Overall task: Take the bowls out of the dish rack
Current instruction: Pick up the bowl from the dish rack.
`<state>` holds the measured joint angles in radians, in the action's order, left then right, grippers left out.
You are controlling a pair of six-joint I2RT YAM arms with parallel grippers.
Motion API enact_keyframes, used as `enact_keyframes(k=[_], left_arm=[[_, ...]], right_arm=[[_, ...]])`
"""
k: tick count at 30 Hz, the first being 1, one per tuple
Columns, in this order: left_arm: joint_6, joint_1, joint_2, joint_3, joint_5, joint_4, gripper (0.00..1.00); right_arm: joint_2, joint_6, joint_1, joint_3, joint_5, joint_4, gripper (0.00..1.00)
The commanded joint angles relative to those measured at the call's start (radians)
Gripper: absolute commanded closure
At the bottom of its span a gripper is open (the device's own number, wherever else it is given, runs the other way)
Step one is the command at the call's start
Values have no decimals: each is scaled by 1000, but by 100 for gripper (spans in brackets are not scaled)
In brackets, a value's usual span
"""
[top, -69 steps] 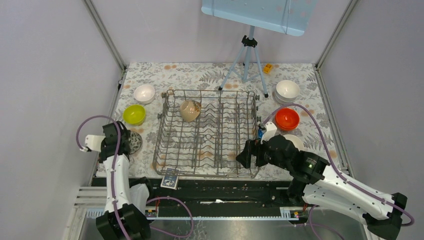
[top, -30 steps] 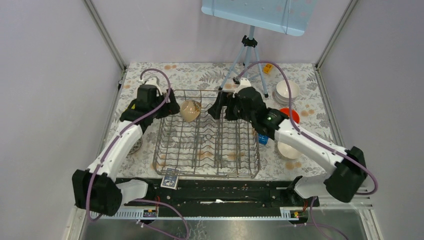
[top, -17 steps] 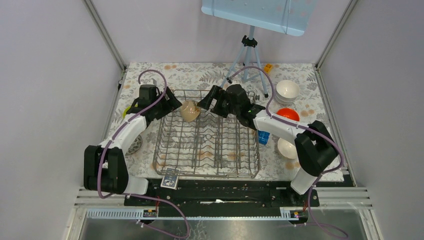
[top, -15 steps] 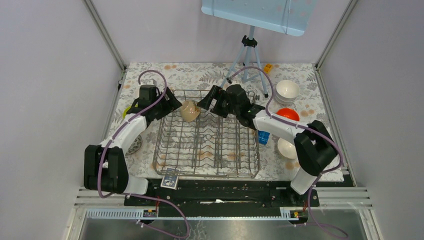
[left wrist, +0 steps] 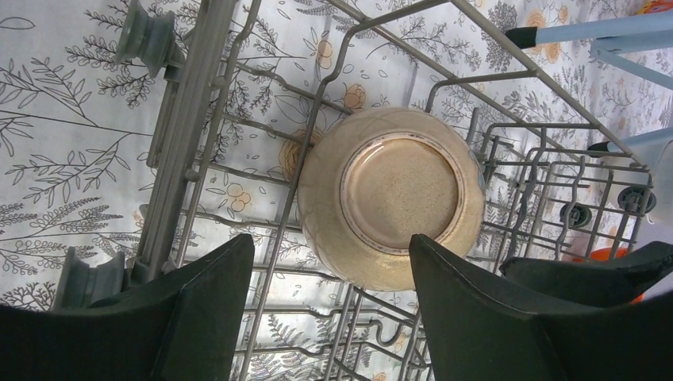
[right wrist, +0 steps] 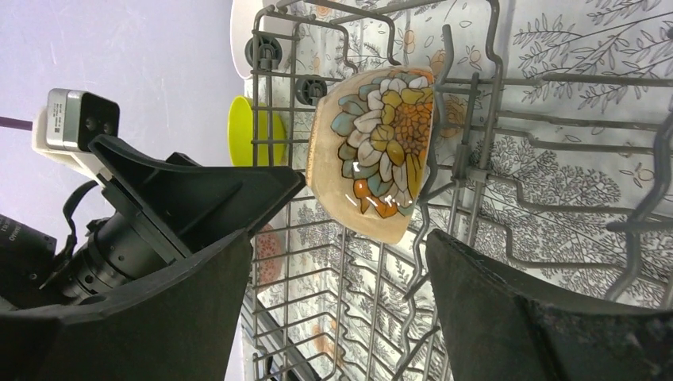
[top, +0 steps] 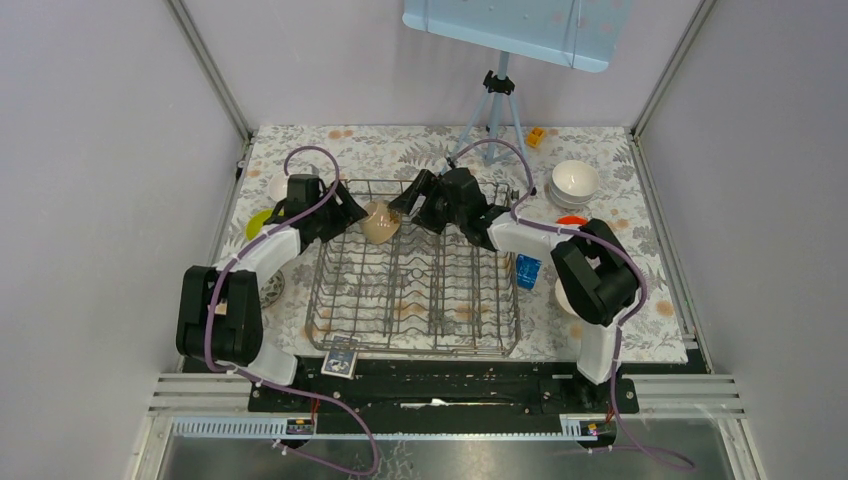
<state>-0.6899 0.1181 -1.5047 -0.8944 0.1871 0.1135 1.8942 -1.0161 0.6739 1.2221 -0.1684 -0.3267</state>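
**One bowl stands in the rack, a pincer at either side**

Judging by how things lie, the unloading is nearly finished. The dish rack [top: 412, 349] sits in the middle of the bench [top: 420, 150], and the overhead view shows only one bowl among its tines. This is a beige bowl [top: 380, 222] propped on edge in the far-left corner. Its foot faces the left arm. Its outside, painted with a large orange and teal flower, faces the right arm.

The other bowls in view are out on the bench. On the left, beside the rack, are a lime-yellow bowl [top: 257, 222] and a white bowl [right wrist: 240, 32], both partly hidden by the left arm. On the right are a stack of white bowls [top: 575, 181] and an orange-red bowl [top: 571, 219]. The right arm covers much of that side, so an exact count cannot be given.

The left pincer [left wrist: 329, 258] hovers just short of the beige bowl's foot. Its jaws are apart and the bowl shows in the gap beyond them, but no grip can be seen. The right pincer [right wrist: 337, 238] faces the bowl's painted side from close by, with its jaws spread wide and holding nothing. The two pincers are close together, with the bowl between them.

What seems to remain is to grip this last bowl, lift it free of the tines it leans on, and set it down on the bench. With both arms at the same bowl, only one of them probably needs to take it.
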Motion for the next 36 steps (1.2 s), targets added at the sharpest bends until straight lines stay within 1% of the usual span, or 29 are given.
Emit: enact_keyframes(k=[1,12,18,24,30,36], left_arm=[[1,-5,-6,6,-16,-52,25],[9,-5,-42,3,-23,-44,27],[13,-5,-39,7,-26,-36,27],[16,-5,-28,0,-27,-32,27],[19,-5,-32,-2,-28,-26,27],[15,-5,-50,2,-15,-34,27]], right_arm=[[36,-31,-8,66,-29,-63,14],[114,-33,-7,141,-2,1,15],[151,-43,-8,152,-34,-32,18],[174,-42,-8,174,-49,-14,20],[165,-67,-7,150,-60,-73,27],[158,-83,-7,122,-93,-140,37]])
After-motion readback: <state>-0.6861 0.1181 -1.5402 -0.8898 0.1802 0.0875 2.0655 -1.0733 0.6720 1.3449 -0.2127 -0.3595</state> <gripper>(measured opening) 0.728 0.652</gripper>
